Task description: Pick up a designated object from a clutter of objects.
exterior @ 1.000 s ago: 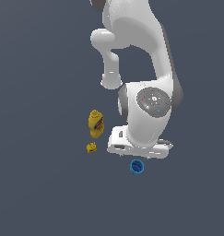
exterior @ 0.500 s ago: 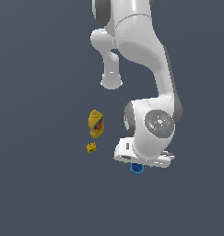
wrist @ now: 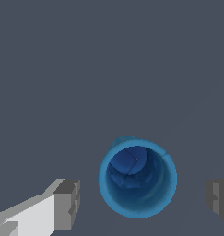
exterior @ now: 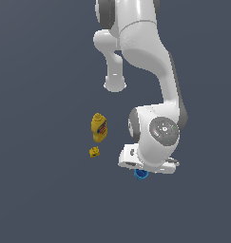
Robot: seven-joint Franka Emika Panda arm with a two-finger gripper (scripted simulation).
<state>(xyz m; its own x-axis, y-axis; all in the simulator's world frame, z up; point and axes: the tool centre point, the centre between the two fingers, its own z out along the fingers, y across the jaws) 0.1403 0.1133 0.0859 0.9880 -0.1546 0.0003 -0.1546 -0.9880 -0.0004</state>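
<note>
The blue cup [wrist: 137,177] stands upright in the wrist view, its hollow inside facing the camera. My gripper [wrist: 143,200] is open, one grey fingertip [wrist: 67,204] on each side of the cup with a gap to its rim. In the exterior view more than half of the blue cup [exterior: 141,174] shows under my white hand, and the gripper's fingers are hidden behind the hand. The yellow mustard bottle [exterior: 99,126] and the tiny yellow block [exterior: 94,152] sit toward the exterior view's left of the cup. The red drill is out of view.
The floor is a flat dark grey surface. My arm's large white links rise above the hand in the exterior view and cover the ground behind it.
My hand has come down over the blue cup, which showed whole one second ago and is now partly covered. The bottle and block have not moved.
</note>
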